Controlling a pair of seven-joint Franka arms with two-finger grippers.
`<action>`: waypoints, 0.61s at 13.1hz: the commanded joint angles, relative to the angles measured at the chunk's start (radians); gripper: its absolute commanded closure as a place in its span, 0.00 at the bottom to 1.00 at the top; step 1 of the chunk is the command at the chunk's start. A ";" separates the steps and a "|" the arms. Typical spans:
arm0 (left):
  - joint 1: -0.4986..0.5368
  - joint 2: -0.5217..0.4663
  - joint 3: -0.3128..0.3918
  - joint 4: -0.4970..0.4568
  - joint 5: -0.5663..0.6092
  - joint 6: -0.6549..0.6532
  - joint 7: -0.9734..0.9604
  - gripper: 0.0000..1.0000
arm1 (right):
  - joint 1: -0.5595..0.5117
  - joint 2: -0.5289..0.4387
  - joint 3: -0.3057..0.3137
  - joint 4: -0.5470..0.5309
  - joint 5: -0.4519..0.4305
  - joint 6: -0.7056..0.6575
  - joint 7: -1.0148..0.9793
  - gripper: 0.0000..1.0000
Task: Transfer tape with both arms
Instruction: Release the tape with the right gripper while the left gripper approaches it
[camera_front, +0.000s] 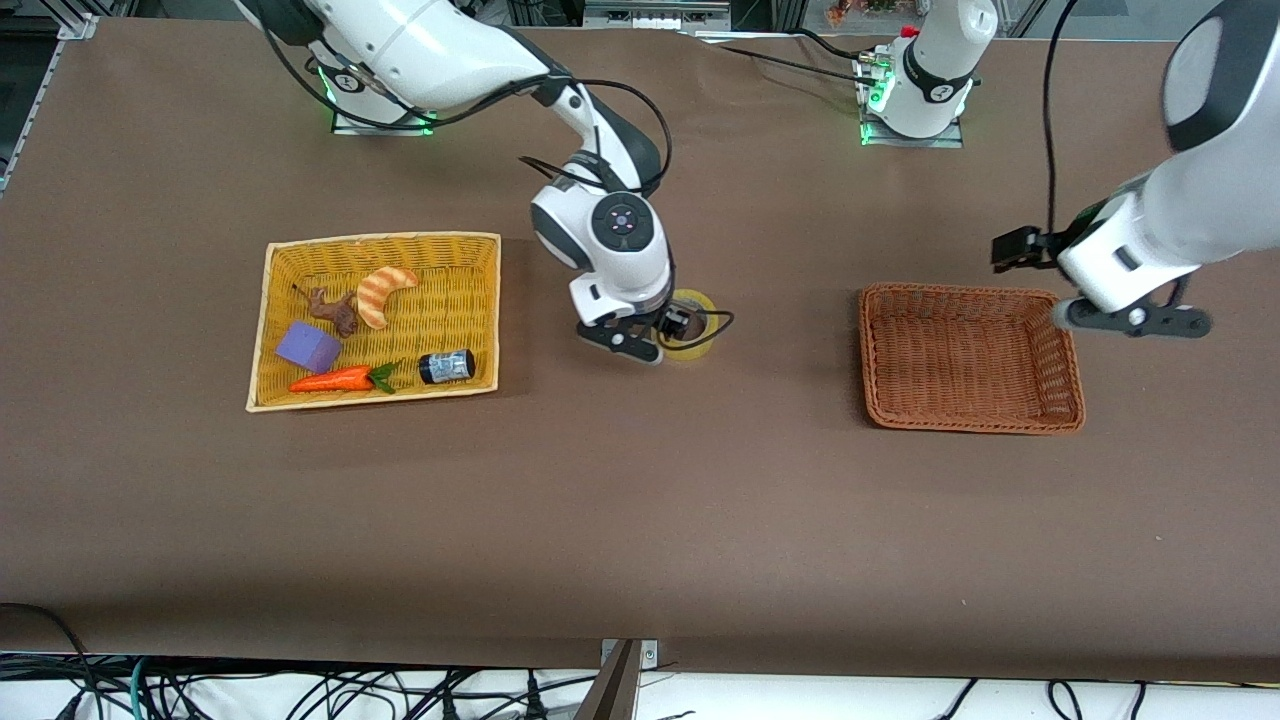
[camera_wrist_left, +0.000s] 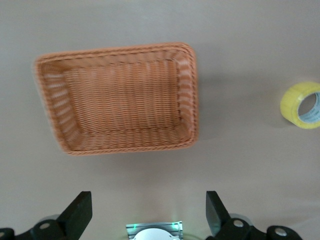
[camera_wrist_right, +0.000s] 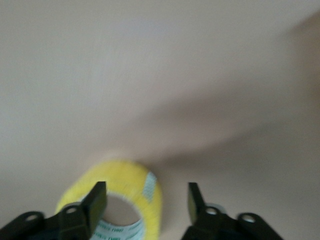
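The tape (camera_front: 698, 302), a yellowish ring, lies on the brown table between the two baskets; it also shows in the left wrist view (camera_wrist_left: 301, 104) and the right wrist view (camera_wrist_right: 120, 180). My right gripper (camera_front: 650, 335) is low over it and open. In the right wrist view (camera_wrist_right: 146, 195) one finger is over the tape's hole and the other is outside its wall, with the wall between them. My left gripper (camera_front: 1130, 322) is open and empty, moving above the table beside the brown basket; it also shows in the left wrist view (camera_wrist_left: 147, 200).
An empty brown wicker basket (camera_front: 1070, 385) (camera_wrist_left: 192, 100) stands toward the left arm's end. A yellow wicker basket (camera_front: 270, 330) toward the right arm's end holds a croissant (camera_front: 384, 293), a purple block (camera_front: 308, 346), a carrot (camera_front: 335, 380), a black cylinder (camera_front: 446, 366) and a brown figure (camera_front: 335, 309).
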 joint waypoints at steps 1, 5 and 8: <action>-0.018 0.078 -0.058 -0.057 -0.031 0.136 -0.001 0.00 | -0.168 -0.250 0.016 -0.105 0.050 -0.186 -0.255 0.00; -0.043 0.144 -0.261 -0.183 -0.094 0.372 -0.173 0.00 | -0.438 -0.546 0.016 -0.254 0.148 -0.369 -0.737 0.00; -0.150 0.271 -0.280 -0.191 0.066 0.513 -0.297 0.00 | -0.612 -0.680 0.004 -0.299 0.171 -0.490 -1.072 0.00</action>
